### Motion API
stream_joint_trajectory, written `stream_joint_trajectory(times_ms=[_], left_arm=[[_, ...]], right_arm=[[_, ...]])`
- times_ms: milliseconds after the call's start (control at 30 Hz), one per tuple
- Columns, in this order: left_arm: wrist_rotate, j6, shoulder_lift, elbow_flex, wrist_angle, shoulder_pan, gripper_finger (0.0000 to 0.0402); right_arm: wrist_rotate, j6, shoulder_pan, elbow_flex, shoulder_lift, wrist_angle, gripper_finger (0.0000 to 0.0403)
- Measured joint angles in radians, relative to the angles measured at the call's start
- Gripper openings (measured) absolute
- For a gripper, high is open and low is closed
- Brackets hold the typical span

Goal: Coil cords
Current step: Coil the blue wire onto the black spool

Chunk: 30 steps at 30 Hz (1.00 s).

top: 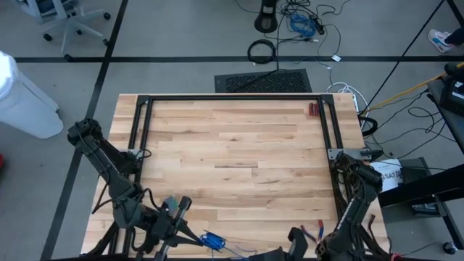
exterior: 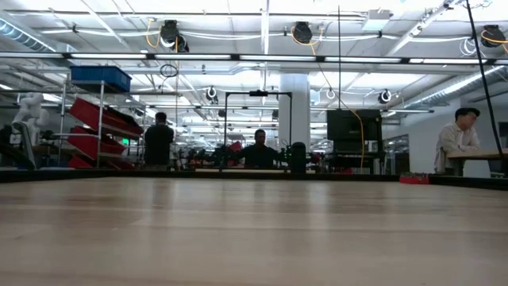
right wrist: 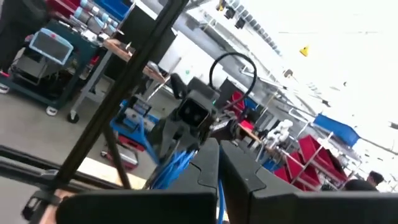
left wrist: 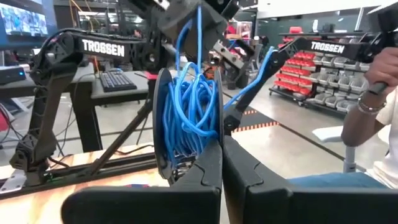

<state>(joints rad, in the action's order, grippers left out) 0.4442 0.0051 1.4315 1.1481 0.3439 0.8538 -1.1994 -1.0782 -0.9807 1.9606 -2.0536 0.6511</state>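
Observation:
The cord (left wrist: 189,112) is bright blue and wound in many loops against a black disc (left wrist: 163,124) that stands on edge. It shows in the high view as a small blue bundle (top: 212,241) at the table's near edge. My left gripper (left wrist: 222,165) is shut on the bundle's lower part and sits at the near left (top: 192,232). My right gripper (right wrist: 219,167) is shut on a strand of the cord. It faces the left gripper from the near right (top: 288,241) and appears just beyond the coil in the left wrist view (left wrist: 196,22). My left gripper pinches the lower rim of the coil and disc (left wrist: 199,155) between its two fingers, which reach out level. The coil stands upright on edge, clear of the table. My right gripper pinches loose blue strands (right wrist: 186,158) between its two fingers. The strands run from the coil to its fingers (left wrist: 199,43).
Red-handled pliers (top: 313,109) lie at the table's far right, inside a black frame (top: 232,98). A small red and blue item (top: 319,230) lies near the right arm. A person's arm (left wrist: 373,93) shows beyond the table's near side. A black cable ring (top: 262,51) lies on the floor.

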Motion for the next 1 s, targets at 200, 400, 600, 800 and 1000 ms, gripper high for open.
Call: stream_joint_trajectory(times_ms=[200, 400, 600, 800, 1000], left_arm=[[-0.001, 0.000, 0.000, 0.000, -0.006, -0.010, 0.0000], [-0.001, 0.000, 0.002, 0.000, -0.008, -0.012, 0.0000], [-0.020, -0.001, 0.002, 0.000, -0.036, -0.012, 0.0000], [-0.051, 0.000, 0.002, -0.001, -0.041, -0.012, 0.0000], [-0.052, 0.000, 0.002, -0.001, -0.047, -0.014, 0.0000]], right_arm=[[0.020, 0.122, 0.058, 0.076, 0.001, -0.245, 0.0000], [0.184, 0.403, 0.127, 0.159, 0.001, -0.634, 0.0000], [0.437, 0.644, 0.183, 0.336, 0.001, -1.047, 0.0000], [0.711, 0.740, 0.254, 0.387, 0.034, -1.190, 0.0000], [0.937, 0.727, 0.315, 0.387, 0.059, -1.232, 0.0000]])
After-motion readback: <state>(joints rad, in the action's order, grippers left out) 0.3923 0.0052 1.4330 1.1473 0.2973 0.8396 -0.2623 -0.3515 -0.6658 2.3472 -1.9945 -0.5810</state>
